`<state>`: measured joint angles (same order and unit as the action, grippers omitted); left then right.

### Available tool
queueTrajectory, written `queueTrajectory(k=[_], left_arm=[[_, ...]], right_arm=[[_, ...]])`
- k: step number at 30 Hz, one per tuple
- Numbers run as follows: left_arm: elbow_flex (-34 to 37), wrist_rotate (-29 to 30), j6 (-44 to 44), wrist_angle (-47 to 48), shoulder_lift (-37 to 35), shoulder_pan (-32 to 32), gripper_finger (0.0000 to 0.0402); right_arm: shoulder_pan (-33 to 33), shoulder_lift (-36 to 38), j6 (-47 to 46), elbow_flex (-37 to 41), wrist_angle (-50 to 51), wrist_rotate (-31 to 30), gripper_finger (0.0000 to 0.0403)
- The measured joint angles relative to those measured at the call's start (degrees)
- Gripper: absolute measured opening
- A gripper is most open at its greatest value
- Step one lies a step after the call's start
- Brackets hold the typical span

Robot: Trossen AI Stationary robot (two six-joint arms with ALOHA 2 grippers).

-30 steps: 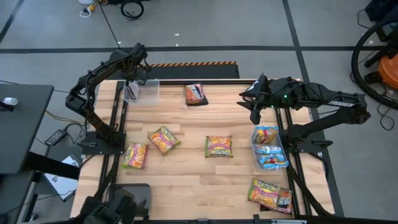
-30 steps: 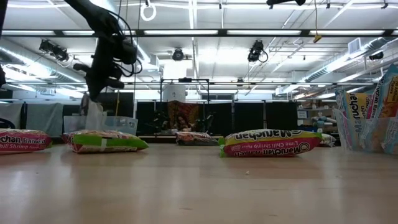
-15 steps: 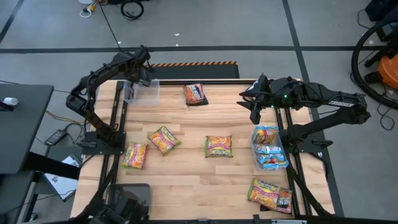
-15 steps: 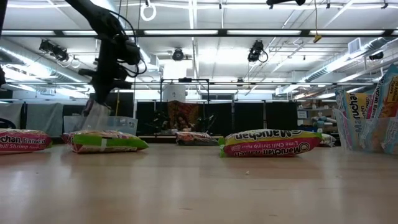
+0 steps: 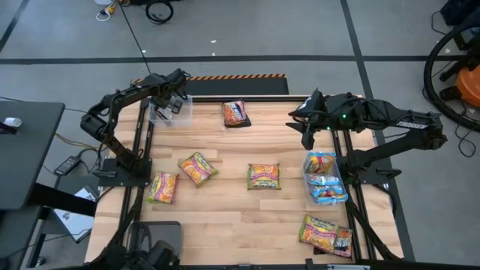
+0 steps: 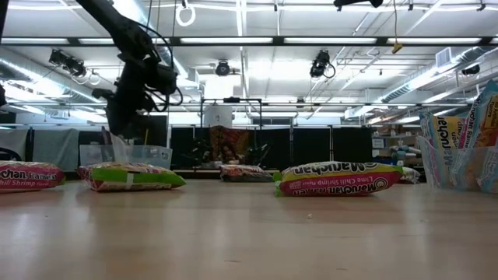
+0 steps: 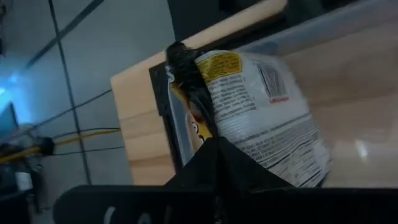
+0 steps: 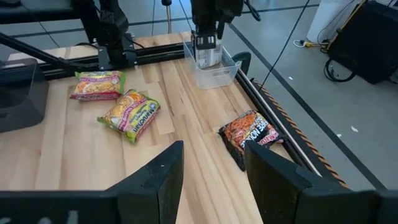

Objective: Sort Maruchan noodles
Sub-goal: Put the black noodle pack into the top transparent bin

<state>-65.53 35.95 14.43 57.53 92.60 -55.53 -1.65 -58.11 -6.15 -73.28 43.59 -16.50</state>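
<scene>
My left gripper (image 5: pixel 172 95) is at the table's far left, shut on a silver-white noodle packet (image 7: pixel 267 118) over a clear bin (image 5: pixel 181 114). The packet also shows in the right wrist view (image 8: pixel 206 51), hanging into the bin (image 8: pixel 221 72). My right gripper (image 8: pixel 211 180) is open and empty, above the table's far right (image 5: pixel 307 129). A dark brown packet (image 5: pixel 235 114) and three orange-yellow packets (image 5: pixel 197 167) (image 5: pixel 163 187) (image 5: pixel 264 176) lie flat on the table. My left gripper pinches the packet's upper end (image 7: pixel 208 134) between its two fingers, coming from above and pointing down. The packet hangs below the fingers, its lower part inside the clear bin's walls (image 6: pixel 118 149). I cannot tell whether it touches the bin's floor.
A second clear bin (image 5: pixel 335 180) at the right edge holds light blue packets. More packets (image 5: pixel 325 234) lie at the near right corner. Black rails run along the table's left and right sides. The middle of the wooden top holds one of the orange-yellow packets.
My left gripper has gone down a little over the clear bin and has turned at the wrist. It stays shut on the packet, which has swung and now hangs lower in the bin.
</scene>
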Motion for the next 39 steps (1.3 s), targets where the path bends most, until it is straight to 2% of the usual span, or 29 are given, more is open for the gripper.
queueTrajectory(k=[5, 12, 16, 19, 23, 27, 30, 32, 34, 36, 39], left_arm=[[0.3, 2.0, -4.3, 2.9, 0.0, -0.1, 0.0044], [0.3, 2.2, -5.1, 4.3, 0.0, 0.5, 0.0088], [0.3, 2.0, -4.7, 4.4, 0.0, 0.9, 0.0116], [-0.4, 3.0, -4.4, 6.6, 0.0, 1.6, 0.0126], [-4.9, 2.9, -1.6, 12.7, 0.0, 1.8, 0.0128], [-11.3, -3.6, 1.5, 18.9, 0.0, 1.8, 0.0128], [-14.8, -13.6, 4.8, 17.2, -0.2, 3.4, 0.0128], [-15.9, -21.1, 6.4, 12.0, -0.2, 5.8, 0.0128], [-16.2, -25.9, 7.8, 5.5, -0.2, 9.4, 0.0128], [-16.2, -27.8, 8.9, -1.5, -0.1, 13.9, 0.0128], [-16.2, -27.5, 7.2, -11.6, 0.0, 21.7, 0.0128]], right_arm=[[0.0, 0.0, 0.5, 0.0, 0.0, 0.1, 0.0174], [0.0, 0.0, 1.4, 0.0, 0.0, 0.2, 0.0174], [0.0, 0.0, 1.2, 0.0, 0.0, 2.8, 0.0174], [0.0, 0.0, 1.2, 0.0, 0.0, 4.5, 0.0174], [0.0, 0.0, 1.6, 0.0, 0.1, 5.6, 0.0174], [0.0, 0.0, 2.9, 0.0, 0.1, 5.7, 0.0174], [0.0, 0.0, 3.1, 0.0, 0.2, 5.8, 0.0174], [0.0, 0.0, 2.8, 0.0, 0.2, 5.8, 0.0174], [0.0, 0.0, 2.7, 0.0, 0.3, 5.8, 0.0174], [0.0, 0.0, 2.4, 0.0, 0.3, 5.8, 0.0174], [0.0, 0.2, 1.7, 0.0, 1.0, 5.8, 0.0174]])
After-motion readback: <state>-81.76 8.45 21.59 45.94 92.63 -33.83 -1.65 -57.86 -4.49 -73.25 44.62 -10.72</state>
